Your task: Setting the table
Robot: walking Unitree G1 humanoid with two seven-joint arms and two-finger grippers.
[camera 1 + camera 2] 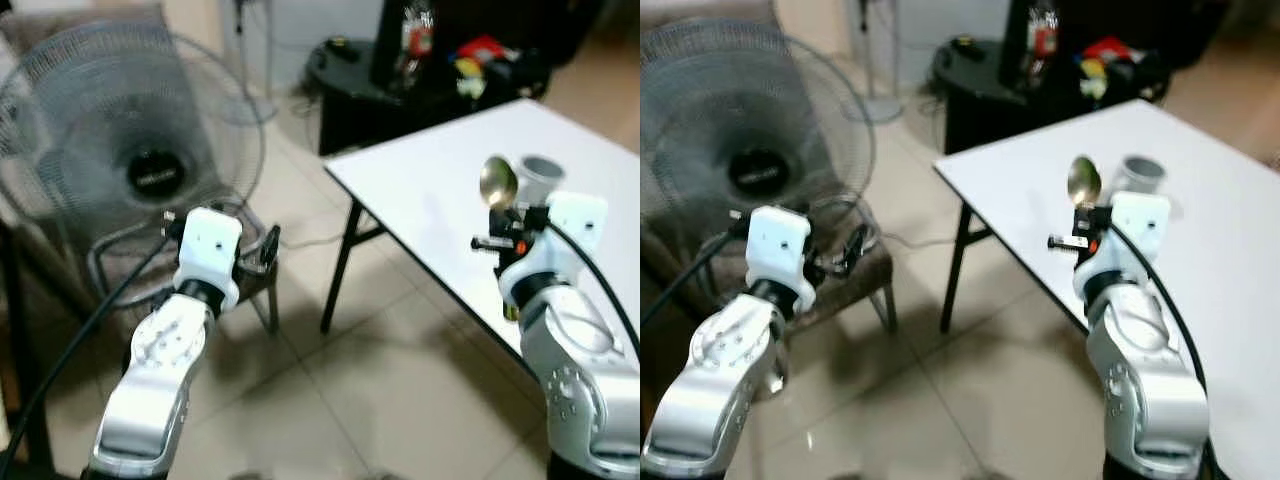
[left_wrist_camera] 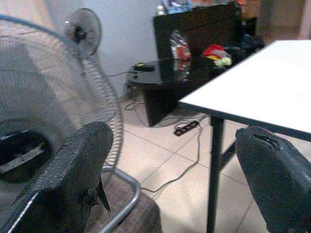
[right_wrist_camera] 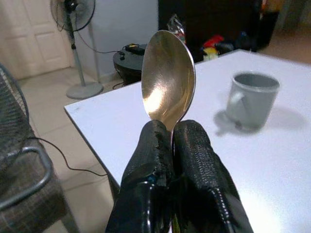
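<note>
My right gripper [image 3: 172,131] is shut on the handle of a golden metal spoon [image 3: 167,80], which stands upright with its bowl on top. It is held over the near left part of the white table [image 1: 440,190], where the spoon [image 1: 498,182] rises above the right wrist. A grey mug [image 1: 540,178] stands upright on the table just behind the spoon, apart from it. My left gripper [image 1: 265,250] is held out over the floor to the left of the table. Its black fingers [image 2: 73,170] are spread wide and open, with nothing between them.
A large standing fan [image 1: 130,130] is close at the left, with a metal-framed chair [image 1: 120,260] below it. A black low table [image 1: 400,80] with clutter stands behind the white table's corner. A power strip and cable [image 2: 187,128] lie on the tiled floor.
</note>
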